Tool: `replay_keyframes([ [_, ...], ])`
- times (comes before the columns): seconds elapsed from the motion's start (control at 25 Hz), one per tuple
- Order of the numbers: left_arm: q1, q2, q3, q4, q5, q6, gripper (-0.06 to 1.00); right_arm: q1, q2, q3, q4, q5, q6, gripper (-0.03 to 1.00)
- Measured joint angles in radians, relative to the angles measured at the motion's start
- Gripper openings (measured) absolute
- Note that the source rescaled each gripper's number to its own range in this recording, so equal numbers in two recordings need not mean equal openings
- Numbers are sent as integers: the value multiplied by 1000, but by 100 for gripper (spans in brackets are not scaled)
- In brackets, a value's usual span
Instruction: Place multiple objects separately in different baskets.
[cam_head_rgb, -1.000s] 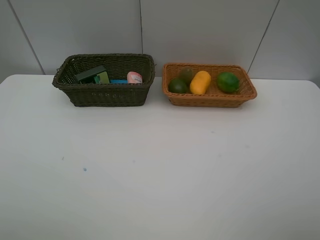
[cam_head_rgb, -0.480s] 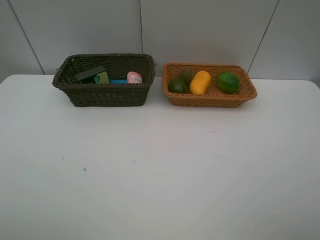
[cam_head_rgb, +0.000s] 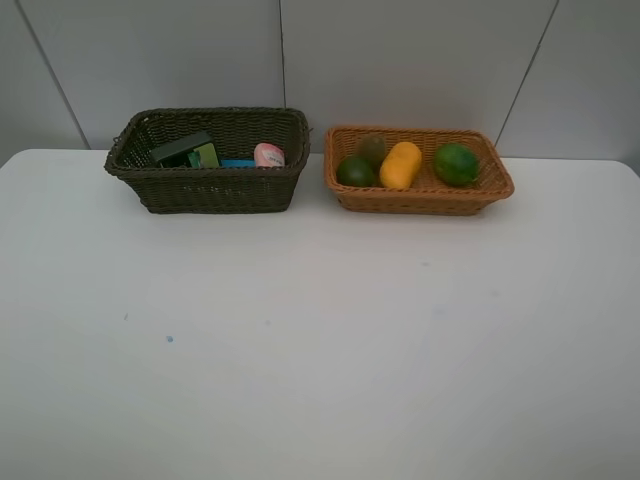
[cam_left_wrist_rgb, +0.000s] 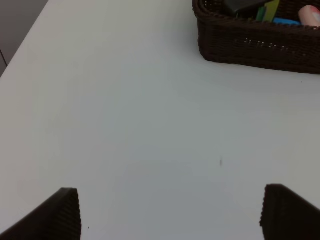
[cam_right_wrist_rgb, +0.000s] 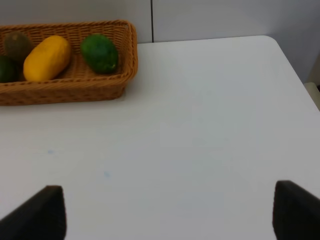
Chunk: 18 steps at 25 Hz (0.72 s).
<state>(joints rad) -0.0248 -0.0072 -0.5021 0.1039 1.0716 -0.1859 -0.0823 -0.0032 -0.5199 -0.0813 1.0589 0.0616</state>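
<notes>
The dark olive basket (cam_head_rgb: 205, 190) at the back left holds the dark green pump bottle (cam_head_rgb: 180, 150), the blue eraser (cam_head_rgb: 237, 163) and the pink spray bottle (cam_head_rgb: 268, 155). The white marker is hidden. The orange-tan basket (cam_head_rgb: 420, 200) to its right holds the yellow mango (cam_head_rgb: 401, 165), the brown kiwi (cam_head_rgb: 372, 148) and two green fruits (cam_head_rgb: 355, 172) (cam_head_rgb: 455, 164). Neither gripper shows in the exterior view. My left gripper (cam_left_wrist_rgb: 172, 215) is open and empty over bare table, short of the dark basket (cam_left_wrist_rgb: 260, 42). My right gripper (cam_right_wrist_rgb: 170, 212) is open and empty, short of the orange basket (cam_right_wrist_rgb: 65, 92).
The white table (cam_head_rgb: 320, 330) stretches in front of both baskets, with a few small specks on it. A grey panelled wall (cam_head_rgb: 400, 60) stands right behind the baskets. The table's right edge (cam_right_wrist_rgb: 292, 65) shows in the right wrist view.
</notes>
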Motion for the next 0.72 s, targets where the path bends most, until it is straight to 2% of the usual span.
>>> replay_keyframes([
  [0.72, 0, 0, 0, 0, 0, 0, 90, 0, 0, 0, 0, 0, 0, 100],
])
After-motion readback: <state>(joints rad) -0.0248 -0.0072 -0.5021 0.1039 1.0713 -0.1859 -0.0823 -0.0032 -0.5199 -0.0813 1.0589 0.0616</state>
